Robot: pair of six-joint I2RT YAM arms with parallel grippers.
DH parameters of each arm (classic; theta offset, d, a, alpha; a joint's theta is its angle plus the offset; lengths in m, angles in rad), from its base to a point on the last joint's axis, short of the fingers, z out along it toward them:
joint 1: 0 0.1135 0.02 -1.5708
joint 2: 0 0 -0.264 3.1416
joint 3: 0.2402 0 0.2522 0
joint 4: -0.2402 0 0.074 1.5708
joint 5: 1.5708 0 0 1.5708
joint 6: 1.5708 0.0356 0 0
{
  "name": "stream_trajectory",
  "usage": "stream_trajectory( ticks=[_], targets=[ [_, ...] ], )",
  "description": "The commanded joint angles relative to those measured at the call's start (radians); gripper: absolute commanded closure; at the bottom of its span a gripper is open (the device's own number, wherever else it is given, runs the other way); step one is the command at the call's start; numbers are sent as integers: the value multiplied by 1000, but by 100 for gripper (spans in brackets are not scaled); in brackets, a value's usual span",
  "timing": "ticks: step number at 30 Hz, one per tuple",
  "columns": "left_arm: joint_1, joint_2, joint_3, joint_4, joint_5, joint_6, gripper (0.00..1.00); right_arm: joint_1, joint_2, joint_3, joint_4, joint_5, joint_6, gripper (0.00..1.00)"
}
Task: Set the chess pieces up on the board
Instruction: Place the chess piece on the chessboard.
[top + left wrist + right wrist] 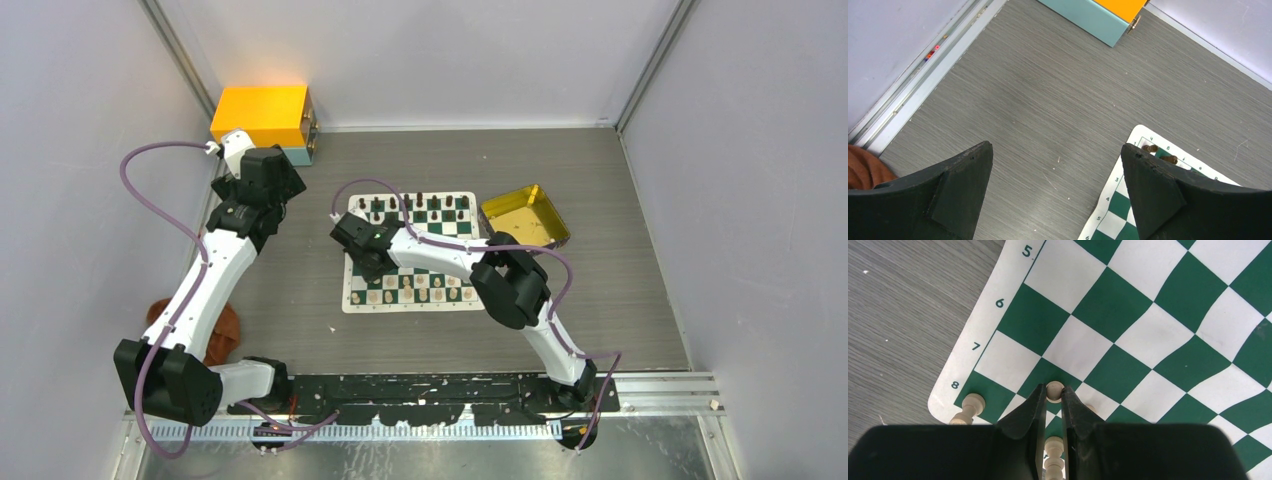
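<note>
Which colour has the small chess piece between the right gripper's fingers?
Pale cream; the right wrist view shows the small turned chess piece best.

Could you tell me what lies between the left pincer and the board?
Only bare table; the left wrist view shows it between pincer and board.

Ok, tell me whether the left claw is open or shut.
Open. The left claw has its fingers far apart in its wrist view, with only bare table between them and nothing held.

Pale grey-violet walls enclose a grey wood-grain tabletop, an orange box in its far-left corner.
</note>
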Motion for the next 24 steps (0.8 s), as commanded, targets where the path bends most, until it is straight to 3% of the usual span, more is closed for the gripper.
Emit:
stream_trajectory(
  ticks=[1, 24],
  targets=[
    [8, -4, 17, 26, -5, -8, 0, 3, -49, -14, 4, 9, -6, 100],
    [8, 14, 31, 30, 4, -10, 0, 0, -72, -13, 8, 18, -16, 100]
  ],
)
